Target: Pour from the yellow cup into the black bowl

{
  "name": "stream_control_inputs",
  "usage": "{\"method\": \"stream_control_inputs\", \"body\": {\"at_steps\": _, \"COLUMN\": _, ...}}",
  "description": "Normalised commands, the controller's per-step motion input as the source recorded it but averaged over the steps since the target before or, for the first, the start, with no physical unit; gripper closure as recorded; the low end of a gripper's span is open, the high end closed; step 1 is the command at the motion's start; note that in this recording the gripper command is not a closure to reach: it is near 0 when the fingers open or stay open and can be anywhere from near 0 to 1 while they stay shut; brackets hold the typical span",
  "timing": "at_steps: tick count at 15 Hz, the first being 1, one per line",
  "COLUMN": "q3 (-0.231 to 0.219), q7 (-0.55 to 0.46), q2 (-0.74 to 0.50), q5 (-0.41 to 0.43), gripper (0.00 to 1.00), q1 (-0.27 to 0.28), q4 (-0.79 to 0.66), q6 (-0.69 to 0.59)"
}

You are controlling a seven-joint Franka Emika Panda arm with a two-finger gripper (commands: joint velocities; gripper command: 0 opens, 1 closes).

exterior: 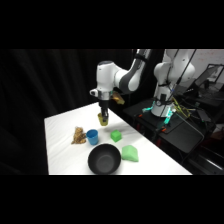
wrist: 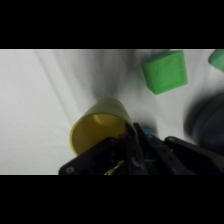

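The end effector (exterior: 103, 116) is clenched on the rim of the small plain yellow cup (wrist: 100, 129), held just above the white tabletop (exterior: 62, 127) at mid-frame in the side view. The large round matte black bowl (exterior: 104, 159) sits at lower centre, well apart from the cup. Judged step: cup grasped, transport pending. The next move calls for carrying the cup past the small blue cup (exterior: 92, 136) to the bowl, then tilting.
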Motion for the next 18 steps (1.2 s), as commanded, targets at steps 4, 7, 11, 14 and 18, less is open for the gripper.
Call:
{"method": "stream_control_inputs", "body": {"at_steps": 4, "q3": 0.197, "q7": 0.19, "q2": -0.16, "q5": -0.154, "gripper": 0.12, "q1": 0.097, "q4": 0.28, "q6": -0.46}}
{"method": "stream_control_inputs", "body": {"at_steps": 7, "q3": 0.198, "q7": 0.04, "q2": 0.12, "q5": -0.019, "gripper": 0.12, "q1": 0.077, "q4": 0.41, "q6": -0.33}}
{"method": "stream_control_inputs", "body": {"at_steps": 11, "q3": 0.120, "q7": 0.01, "q2": 0.26, "q5": -0.045, "gripper": 0.12, "q1": 0.078, "q4": 0.48, "q6": -0.23}}
{"method": "stream_control_inputs", "body": {"at_steps": 14, "q3": 0.115, "q7": -0.20, "q2": 0.29, "q5": 0.150, "gripper": 0.12, "q1": 0.063, "q4": 0.45, "q6": -0.20}}
{"method": "stream_control_inputs", "body": {"at_steps": 18, "q3": 0.182, "q7": -0.57, "q2": 0.25, "q5": 0.519, "gripper": 0.12, "q1": -0.041, "q4": 0.39, "q6": -0.23}}
